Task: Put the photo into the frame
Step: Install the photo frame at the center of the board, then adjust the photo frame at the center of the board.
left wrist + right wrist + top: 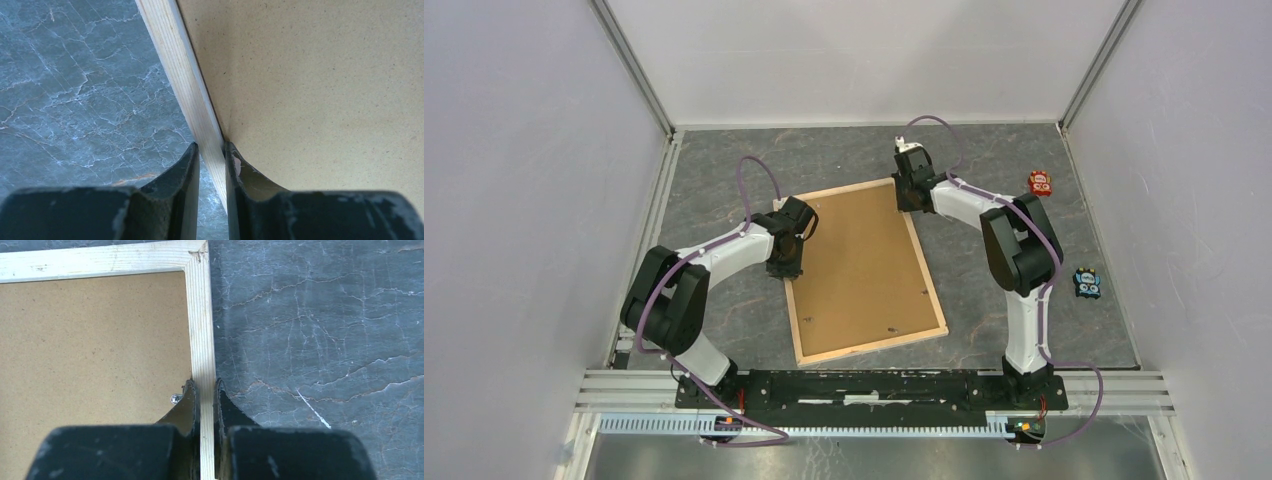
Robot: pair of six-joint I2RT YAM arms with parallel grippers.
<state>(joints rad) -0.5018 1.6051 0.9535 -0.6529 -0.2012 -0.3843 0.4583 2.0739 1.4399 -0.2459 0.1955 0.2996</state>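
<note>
Underneath everything, the grey marbled worktop (724, 170) spreads between white walls, and the frame (874, 346) lies flat on it near the middle, turned at an angle so that its long sides run from the near edge away toward the far left. Its pale wooden rails enclose a plain brown backing board (859, 265) that fills the opening. Both arms reach in from the near edge to the far half of the frame. The left gripper (786, 268) is clenched on the left long rail: from the left wrist, the left gripper (211, 150) has one finger on the worktop side and the other on the board side of the frame (175, 65). The right gripper (911, 200) is clamped on the right long rail close to the far corner, and the right wrist view shows it (204, 387) pinching the frame (200, 315) the same way. A small red object (1040, 183) and a small blue object (1087, 283) sit well apart to the right. A tiny metal screw (175, 399) shows on the board just beside the right gripper's inner finger
</note>
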